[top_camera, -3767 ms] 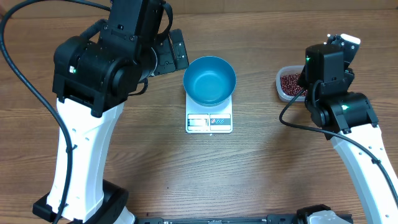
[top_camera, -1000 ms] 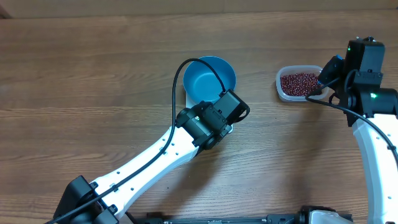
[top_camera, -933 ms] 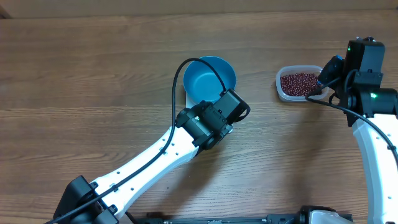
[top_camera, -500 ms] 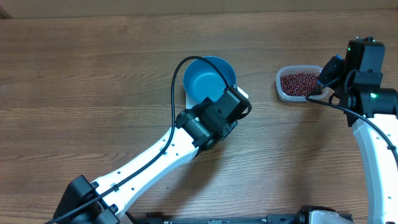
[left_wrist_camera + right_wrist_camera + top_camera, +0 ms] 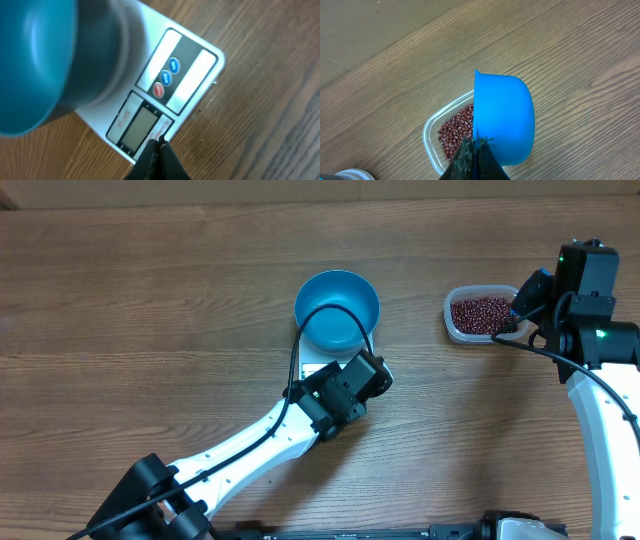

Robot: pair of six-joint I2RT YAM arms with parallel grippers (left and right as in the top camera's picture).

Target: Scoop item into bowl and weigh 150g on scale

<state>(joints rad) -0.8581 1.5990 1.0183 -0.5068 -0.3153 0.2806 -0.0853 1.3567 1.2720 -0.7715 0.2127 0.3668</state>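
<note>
Because it carries everything, the brown wood-grain counter (image 5: pixel 150 300): flat and matte, with the weighing station mid-field and the supply off to the right.
Bowl: round, deep, bright blue bowl (image 5: pixel 337 308), smooth and empty, standing on the scale so whatever goes in is weighed at once.
Scale: small flat white square kitchen scale (image 5: pixel 192 80) of hard plastic, with a grey display and three round buttons, two blue and one red, along its free edge.
Tub: clear rounded-rectangle plastic tub (image 5: pixel 447 310), well apart from the bowl and just beside the right arm for scooping.
Scoop: small blue plastic scoop (image 5: pixel 502 120), smooth, tilted on edge above the tub.
Right gripper (image 5: pixel 476 150): clamped on the scoop's handle end.
Left gripper (image 5: pixel 157 146): fingers pressed together and empty, tip at the display edge, likely to press a button; contact unclear.
Beans: tiny glossy red-brown beans (image 5: pixel 478 311), all in the tub, none scooped yet.
</note>
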